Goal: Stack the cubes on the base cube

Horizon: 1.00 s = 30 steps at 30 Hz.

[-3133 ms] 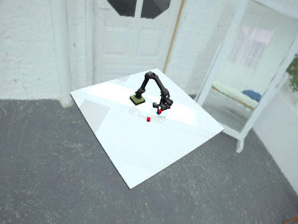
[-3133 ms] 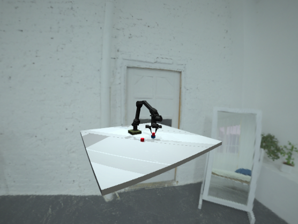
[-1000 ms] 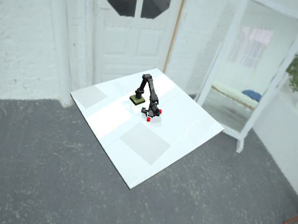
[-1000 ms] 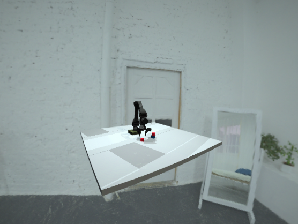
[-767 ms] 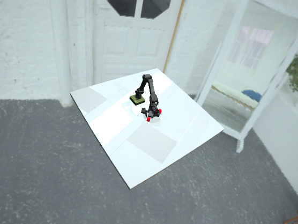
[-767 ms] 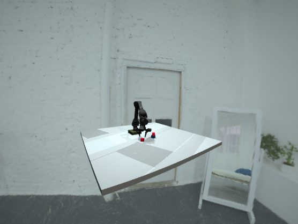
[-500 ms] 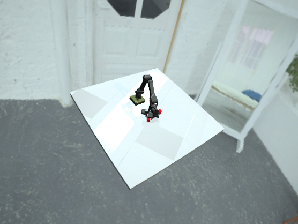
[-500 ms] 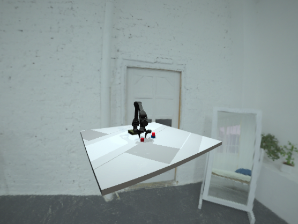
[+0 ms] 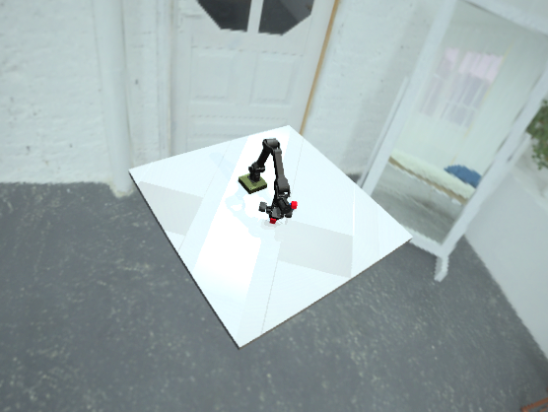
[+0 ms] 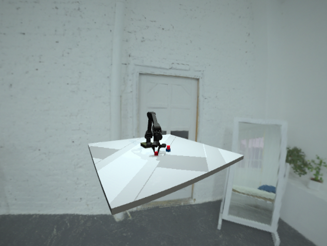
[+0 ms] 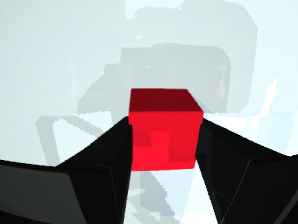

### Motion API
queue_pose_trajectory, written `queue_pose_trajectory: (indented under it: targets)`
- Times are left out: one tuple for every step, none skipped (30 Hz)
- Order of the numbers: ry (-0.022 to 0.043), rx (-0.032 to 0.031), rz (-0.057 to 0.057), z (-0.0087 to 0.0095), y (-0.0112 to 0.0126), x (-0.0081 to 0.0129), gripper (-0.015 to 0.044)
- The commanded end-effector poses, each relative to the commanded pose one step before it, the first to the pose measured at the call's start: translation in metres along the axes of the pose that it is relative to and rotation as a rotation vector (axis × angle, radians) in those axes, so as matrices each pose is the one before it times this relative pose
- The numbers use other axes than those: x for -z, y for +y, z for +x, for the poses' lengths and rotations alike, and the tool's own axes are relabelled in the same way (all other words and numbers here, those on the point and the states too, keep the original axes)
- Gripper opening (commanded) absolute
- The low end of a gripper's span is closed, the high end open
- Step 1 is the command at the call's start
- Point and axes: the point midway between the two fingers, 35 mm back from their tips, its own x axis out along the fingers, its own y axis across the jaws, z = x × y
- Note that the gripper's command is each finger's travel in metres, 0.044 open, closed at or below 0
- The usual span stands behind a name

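Observation:
A small red cube rests on the white table just in front of the arm. My gripper reaches down to it, and in the wrist view both black fingers press against the cube's left and right sides. A blue cube stands a short way to the right with a second red cube on top of it. In the top view the gripper hides the blue cube.
The arm's olive base plate sits behind the cubes near the table's middle. A standing mirror is off the table to the right, and a door is behind it.

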Motion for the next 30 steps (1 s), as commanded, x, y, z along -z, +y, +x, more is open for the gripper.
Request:
queue_pose_trajectory:
  targets:
    - [0.00771,0.00025,-0.005,0.00161,-0.0005,0.00218,0.0105]
    - [-0.00003,-0.00002,0.0,-0.00147,0.00016,-0.00026,0.0105]
    - [-0.00005,-0.00003,0.0,-0.00246,0.00026,-0.00042,0.0105]
    - [-0.00006,-0.00003,0.0,-0.00302,0.0003,-0.00048,0.0105]
    - [-0.00006,-0.00003,0.0,-0.00303,0.00028,-0.00045,0.0105]
    - [-0.00005,-0.00003,0.0,-0.00304,0.00027,-0.00042,0.0105]
    - [-0.00005,-0.00003,0.0,-0.00305,0.00025,-0.00039,0.0105]
    - [-0.00005,-0.00003,0.0,-0.00307,0.00023,-0.00036,0.0105]
    - [-0.00004,-0.00003,0.0,-0.00308,0.00021,-0.00033,0.0105]
    - [-0.00004,-0.00002,0.0,-0.00309,0.0002,-0.0003,0.0105]
    - [-0.00004,-0.00002,0.0,-0.0031,0.00018,-0.00027,0.0105]
    - [-0.00004,-0.00002,0.0,-0.00311,0.00016,-0.00024,0.0105]
    - [-0.00003,-0.00002,0.0,-0.00312,0.00014,-0.00021,0.0105]
    - [-0.00003,-0.00002,0.0,-0.00313,0.00013,-0.00018,0.0105]
    - [-0.00002,-0.00001,0.0,-0.00313,0.00011,-0.00015,0.0105]
    - [-0.00002,-0.00001,0.0,-0.00314,0.00009,-0.00012,0.0105]
    - [-0.00002,-0.00001,0.0,-0.00315,0.00007,-0.00009,0.0105]
    - [-0.00001,-0.00001,0.0,-0.00316,0.00006,-0.00006,0.0105]
    - [-0.00001,-0.00001,0.0,-0.00316,0.00004,-0.00002,0.0105]
    - [-0.00001,0.0,0.0,-0.00317,0.00002,0.00001,0.0105]
    - [0.0,0.0,0.0,-0.00318,0.0,0.00004,0.0105]
    - [0.0,0.0,0.0,-0.00318,-0.00002,0.00007,0.0105]
    - [0.0,0.0,0.0,-0.00319,-0.00003,0.0001,0.0105]
    - [0.00001,0.0,0.0,-0.00319,-0.00005,0.00013,0.0105]
    - [0.00001,0.00001,0.0,-0.0032,-0.00007,0.00017,0.0105]
    - [0.00001,0.00001,0.0,-0.0032,-0.00009,0.0002,0.0105]
    - [0.00002,0.00001,0.0,-0.0032,-0.00011,0.00023,0.0105]
    - [0.00002,0.00001,0.0,-0.00321,-0.00013,0.00026,0.0105]
    - [0.00002,0.00001,0.0,-0.00321,-0.00014,0.00029,0.0105]
    - [0.00003,0.00002,0.0,-0.00321,-0.00016,0.00033,0.0105]
